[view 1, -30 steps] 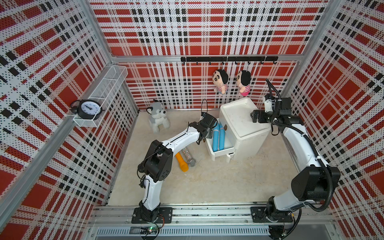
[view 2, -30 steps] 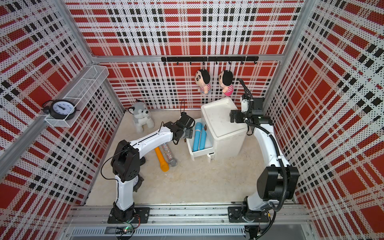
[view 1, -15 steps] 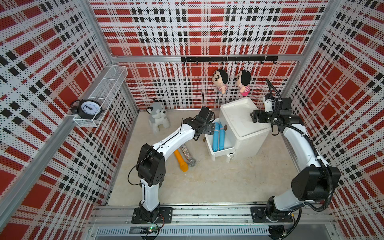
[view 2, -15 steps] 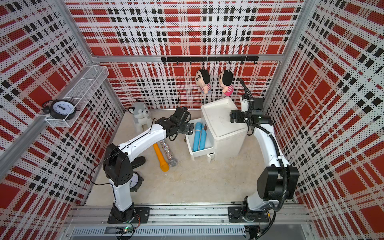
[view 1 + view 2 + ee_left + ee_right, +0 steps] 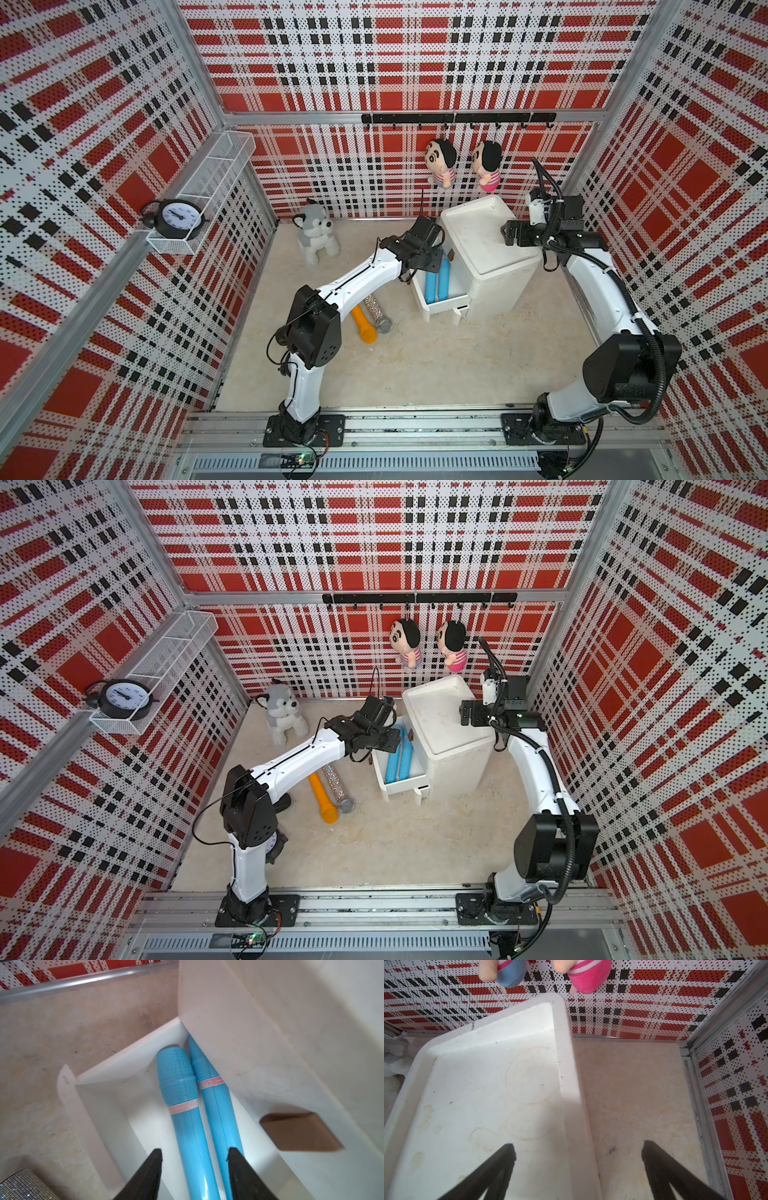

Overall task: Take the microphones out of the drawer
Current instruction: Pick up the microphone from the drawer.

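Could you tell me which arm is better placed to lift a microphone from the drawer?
Left: the left gripper is above a blue plastic microphone in the open white drawer, while the right gripper hovers open above the white cabinet top.

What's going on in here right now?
The left gripper is above the open drawer, its jaws apart over a blue microphone's handle, not clamped yet. A second blue microphone lies beside it. The right gripper hangs open over the white cabinet's top edge. An orange microphone and a glittery microphone lie on the floor.
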{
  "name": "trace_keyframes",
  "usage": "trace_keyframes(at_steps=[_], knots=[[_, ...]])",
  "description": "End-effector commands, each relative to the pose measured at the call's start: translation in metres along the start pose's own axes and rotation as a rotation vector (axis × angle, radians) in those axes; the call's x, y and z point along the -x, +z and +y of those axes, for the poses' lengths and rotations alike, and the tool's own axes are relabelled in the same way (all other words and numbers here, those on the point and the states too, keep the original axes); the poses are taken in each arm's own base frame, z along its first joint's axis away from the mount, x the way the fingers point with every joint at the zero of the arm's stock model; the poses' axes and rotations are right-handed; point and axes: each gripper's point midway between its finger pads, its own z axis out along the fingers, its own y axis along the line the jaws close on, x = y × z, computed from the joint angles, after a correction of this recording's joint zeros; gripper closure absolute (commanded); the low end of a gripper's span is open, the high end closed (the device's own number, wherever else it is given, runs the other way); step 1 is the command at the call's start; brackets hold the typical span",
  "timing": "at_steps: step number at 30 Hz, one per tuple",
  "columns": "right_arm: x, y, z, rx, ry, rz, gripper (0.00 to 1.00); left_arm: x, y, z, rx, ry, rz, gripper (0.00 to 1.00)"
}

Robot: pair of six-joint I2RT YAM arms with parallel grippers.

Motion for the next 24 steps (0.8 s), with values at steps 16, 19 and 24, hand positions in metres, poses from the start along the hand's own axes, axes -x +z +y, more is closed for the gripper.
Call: trace_keyframes(at_steps=[16, 19, 24], knots=[[-0.038, -0.001, 0.006, 0.025, 0.016, 0.121, 0.00, -0.024, 0.061, 0.004, 0.027, -0.106, 0.098, 0.51], [-0.038, -0.001, 0.006, 0.024, 0.016, 0.123, 0.00, -0.026, 0.062, 0.011, 0.074, -0.098, 0.098, 0.51], [-0.039, 0.000, 0.006, 0.028, 0.017, 0.126, 0.00, -0.035, 0.069, 0.015, 0.101, -0.093, 0.115, 0.54]])
